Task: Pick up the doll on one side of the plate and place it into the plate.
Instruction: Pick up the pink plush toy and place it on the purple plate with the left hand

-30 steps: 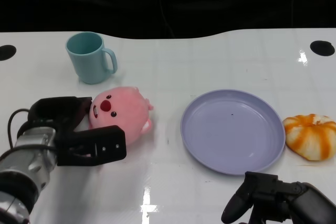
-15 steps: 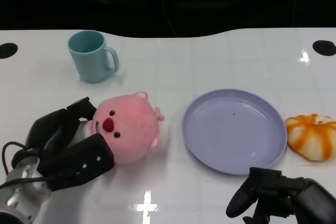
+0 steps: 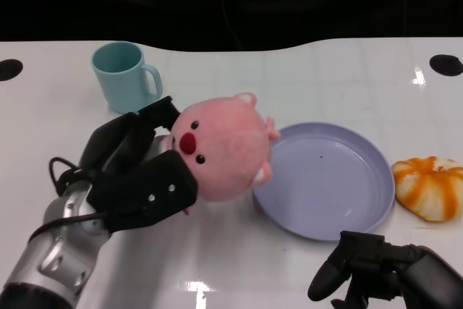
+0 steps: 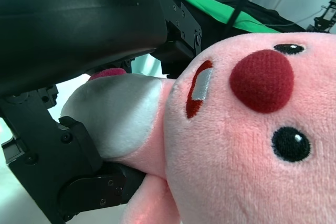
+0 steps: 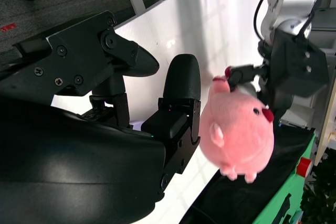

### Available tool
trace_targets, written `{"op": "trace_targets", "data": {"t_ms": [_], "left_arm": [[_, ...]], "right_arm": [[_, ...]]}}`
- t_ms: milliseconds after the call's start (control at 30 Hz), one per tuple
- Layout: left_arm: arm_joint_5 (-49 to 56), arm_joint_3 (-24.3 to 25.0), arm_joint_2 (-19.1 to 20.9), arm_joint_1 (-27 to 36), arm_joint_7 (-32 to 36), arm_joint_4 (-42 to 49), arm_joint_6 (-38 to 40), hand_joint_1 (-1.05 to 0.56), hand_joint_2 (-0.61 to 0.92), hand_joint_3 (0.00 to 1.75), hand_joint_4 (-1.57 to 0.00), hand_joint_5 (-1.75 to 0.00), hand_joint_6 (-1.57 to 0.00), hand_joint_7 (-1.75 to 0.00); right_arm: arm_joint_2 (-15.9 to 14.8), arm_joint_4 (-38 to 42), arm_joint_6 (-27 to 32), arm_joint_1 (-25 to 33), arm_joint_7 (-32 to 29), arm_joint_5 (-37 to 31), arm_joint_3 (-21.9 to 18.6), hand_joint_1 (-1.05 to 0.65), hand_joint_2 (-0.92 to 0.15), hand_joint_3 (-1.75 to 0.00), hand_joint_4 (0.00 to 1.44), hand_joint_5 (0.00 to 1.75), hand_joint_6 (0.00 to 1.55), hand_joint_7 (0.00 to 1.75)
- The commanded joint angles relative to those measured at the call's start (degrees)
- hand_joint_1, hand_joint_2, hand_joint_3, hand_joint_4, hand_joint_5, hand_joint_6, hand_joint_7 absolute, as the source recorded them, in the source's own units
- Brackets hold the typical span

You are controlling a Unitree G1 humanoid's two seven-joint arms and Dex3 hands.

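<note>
1. One doll [image 3: 226,146] is what I am carrying: my left hand [image 3: 137,171] is clutching it above the tabletop [image 3: 325,77], just left of the plate [image 3: 323,179], its edge overlapping the far-left rim.
2. I am judging the transport step underway; next I need to move right over the plate, lower, then let go.
3. I am counting one plate, one teal mug [image 3: 124,77], one orange-striped pumpkin [image 3: 429,187].
4. My right hand [image 3: 376,273] is idling near-right, holding nothing, fingers loosely bent.

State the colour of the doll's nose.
Dark red, on the pink doll held by the left hand; the nose shows best in the left wrist view.
</note>
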Motion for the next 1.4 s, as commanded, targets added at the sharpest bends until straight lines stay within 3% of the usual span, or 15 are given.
{"op": "trace_targets", "data": {"t_ms": [33, 200, 267, 367, 467, 633, 867, 967, 1000, 1067, 1167, 1200, 1300, 1333, 1400], "left_arm": [[0.1, -0.3, -1.8, -4.6, -1.5, 0.3, 1.9, -0.15, 0.39, 1.37, -0.99, -1.75, -0.78, -1.75], [1.8, -2.4, -5.7, -10.2, -1.9, 3.1, 5.2, -0.17, 0.4, 1.34, -1.01, -1.75, -0.78, -1.74], [1.9, -2.7, -7.3, -11.8, -2.1, 4.2, 6.8, -0.17, 0.4, 1.33, -0.99, -1.75, -0.81, -1.61], [1.9, -3.6, -10.2, -13.9, -2.1, 5.7, 8.7, -0.17, 0.36, 1.39, -0.99, -1.75, -0.8, -1.73], [3.1, -5.0, -12.5, -15.7, -1.0, 7.4, 9.8, -0.18, 0.35, 1.39, -1.0, -1.75, -0.81, -1.75], [4.7, -6.9, -17.6, -20.5, -0.1, 11.5, 14.0, -0.22, 0.4, 1.34, -0.94, -1.75, -0.69, -1.75], [5.9, -8.8, -21.3, -25.6, 1.8, 20.4, 14.3, -0.25, 0.6, 0.91, -0.84, -1.75, -0.59, -1.73], [6.4, -9.5, -22.3, -26.4, 3.1, 23.7, 14.0, -0.2, 0.56, 0.87, -0.92, -1.75, -0.66, -1.74], [6.5, -9.5, -22.6, -26.6, 3.5, 24.6, 14.0, -0.2, 0.54, 0.86, -0.91, -1.75, -0.66, -1.65], [5.7, -9.0, -23.3, -26.7, 3.3, 25.9, 14.3, -0.2, 0.55, 0.76, -0.83, -1.75, -0.71, -1.28], [4.3, -8.5, -23.2, -26.3, 0.5, 26.0, 13.7, -0.23, 0.68, 0.48, -0.73, -1.72, -0.7, -0.64], [4.1, -8.7, -23.0, -26.2, -0.3, 25.8, 13.4, -0.27, 0.77, 0.32, -0.61, -1.62, -0.66, -0.43], [4.5, -10.0, -22.1, -25.9, -2.5, 25.2, 12.6, -0.3, 0.86, 0.16, -0.53, -1.56, -0.66, -0.25], [5.0, -11.0, -21.5, -25.8, -3.9, 24.7, 12.3, -0.46, 0.9, 0.16, -0.27, -1.02, -0.45, -0.14], [5.8, -12.6, -20.4, -25.2, -6.3, 23.4, 11.4, -0.58, 0.91, 0.18, -0.12, -0.63, -0.31, -0.05]], "right_arm": [[0.0, 0.7, 0.1, -0.7, -0.3, -0.3, 0.6, -0.11, -0.64, -0.92, 0.64, 1.58, 0.6, 1.24], [-0.1, 1.7, 1.0, -2.1, -0.6, -1.6, 1.8, -0.1, -0.64, -0.91, 0.64, 1.56, 0.6, 1.23], [0.1, 2.0, 1.2, -2.4, -0.8, -2.0, 2.2, -0.1, -0.65, -0.91, 0.64, 1.55, 0.6, 1.22], [0.3, 2.8, 0.8, -2.6, -0.9, -2.3, 2.6, -0.09, -0.65, -0.89, 0.64, 1.54, 0.6, 1.21], [0.7, 3.0, 0.7, -2.4, -0.8, -1.5, 2.7, -0.1, -0.67, -0.89, 0.63, 1.54, 0.6, 1.2], [1.1, 2.5, 0.4, -1.7, -0.9, -1.4, 2.7, -0.11, -0.68, -0.87, 0.61, 1.55, 0.6, 1.19], [0.6, 1.1, 0.5, -1.2, -1.2, -3.4, 3.4, -0.12, -0.67, -0.88, 0.62, 1.55, 0.6, 1.2], [0.9, 0.7, 0.2, -0.8, -1.3, -3.8, 3.6, -0.12, -0.66, -0.89, 0.62, 1.55, 0.6, 1.2], [1.1, 0.6, -0.1, -0.6, -1.5, -3.9, 3.7, -0.12, -0.65, -0.9, 0.63, 1.55, 0.61, 1.2], [1.2, 0.3, -0.3, -0.4, -1.7, -4.0, 3.8, -0.12, -0.64, -0.9, 0.63, 1.55, 0.61, 1.2], [1.2, -0.3, 0.3, -0.2, -1.7, -3.9, 3.8, -0.12, -0.64, -0.91, 0.62, 1.55, 0.61, 1.2], [1.2, -0.5, 0.4, -0.2, -1.7, -3.9, 3.8, -0.13, -0.64, -0.91, 0.62, 1.55, 0.61, 1.2], [1.1, -0.9, 0.6, -0.2, -1.5, -3.7, 3.7, -0.13, -0.64, -0.92, 0.62, 1.55, 0.61, 1.2], [1.0, -1.0, 0.7, -0.2, -1.3, -3.6, 3.6, -0.13, -0.64, -0.92, 0.62, 1.55, 0.61, 1.2], [0.7, -1.1, 0.8, -0.2, -1.1, -3.7, 3.4, -0.14, -0.64, -0.92, 0.62, 1.55, 0.61, 1.21]]}}
